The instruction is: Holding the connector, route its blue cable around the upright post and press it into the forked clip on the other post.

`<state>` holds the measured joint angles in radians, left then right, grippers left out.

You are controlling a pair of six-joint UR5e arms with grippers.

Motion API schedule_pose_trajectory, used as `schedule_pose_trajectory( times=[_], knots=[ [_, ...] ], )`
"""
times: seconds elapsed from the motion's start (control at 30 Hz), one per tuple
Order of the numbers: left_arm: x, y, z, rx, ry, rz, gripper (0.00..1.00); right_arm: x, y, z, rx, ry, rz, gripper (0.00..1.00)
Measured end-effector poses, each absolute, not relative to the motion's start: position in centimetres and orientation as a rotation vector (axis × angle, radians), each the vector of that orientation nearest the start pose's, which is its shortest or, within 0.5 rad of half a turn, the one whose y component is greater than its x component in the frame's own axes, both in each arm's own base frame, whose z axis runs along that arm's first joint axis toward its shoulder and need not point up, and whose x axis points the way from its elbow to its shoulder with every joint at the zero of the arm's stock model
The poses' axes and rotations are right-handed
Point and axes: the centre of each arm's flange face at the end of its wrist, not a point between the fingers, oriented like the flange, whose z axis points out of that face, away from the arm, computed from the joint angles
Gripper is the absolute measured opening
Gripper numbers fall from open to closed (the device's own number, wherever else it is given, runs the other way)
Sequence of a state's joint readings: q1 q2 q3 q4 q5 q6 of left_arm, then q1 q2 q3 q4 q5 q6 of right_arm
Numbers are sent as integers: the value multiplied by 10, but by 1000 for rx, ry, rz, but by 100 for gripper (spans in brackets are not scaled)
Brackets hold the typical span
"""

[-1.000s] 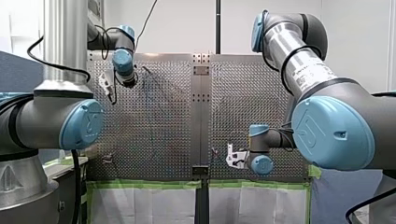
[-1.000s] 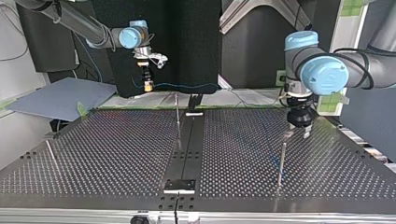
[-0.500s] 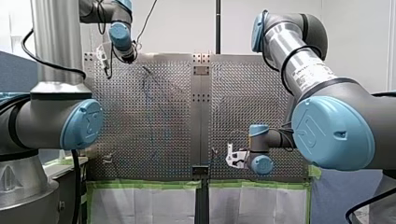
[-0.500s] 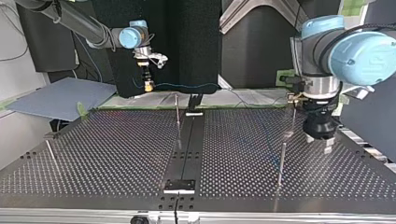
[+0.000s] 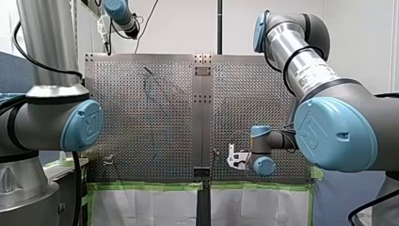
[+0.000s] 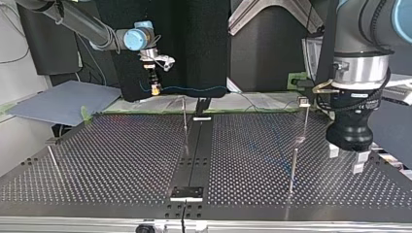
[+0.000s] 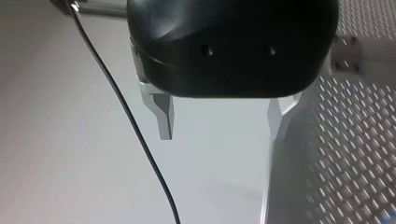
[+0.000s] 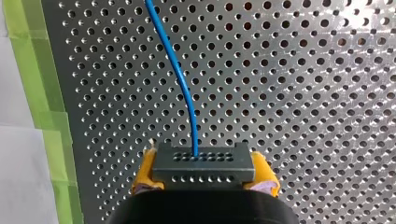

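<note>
Right gripper (image 8: 204,176): yellow pads clamped on black connector (image 8: 203,163), blue cable (image 8: 180,79) leading out over perforated table (image 8: 303,93). Left gripper (image 7: 223,125): metal fingers spread apart.

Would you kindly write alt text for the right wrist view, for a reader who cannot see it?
My right gripper, with yellow pads, is shut on a dark connector; its blue cable runs ahead over the perforated table. Green tape lines the table's edge.
</note>
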<state>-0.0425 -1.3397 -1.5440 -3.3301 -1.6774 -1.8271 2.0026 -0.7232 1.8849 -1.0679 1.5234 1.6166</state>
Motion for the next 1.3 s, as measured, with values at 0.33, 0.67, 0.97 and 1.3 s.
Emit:
schedule_pose_trajectory(
  times=[0.33,0.67,0.97,1.3],
  knots=[
    [390,-160,570,-193,1588,-201,100,362,-455,-25,1623,-1045,1526,0],
    [409,-169,528,-199,1756,-168,100,361,-454,-25,1627,-1043,1520,0],
    [404,-173,514,-192,1860,-159,100,361,-454,-25,1633,-1045,1515,0],
    [401,-174,512,-192,1881,-156,100,361,-454,-26,1634,-1045,1514,0]
  ],
)
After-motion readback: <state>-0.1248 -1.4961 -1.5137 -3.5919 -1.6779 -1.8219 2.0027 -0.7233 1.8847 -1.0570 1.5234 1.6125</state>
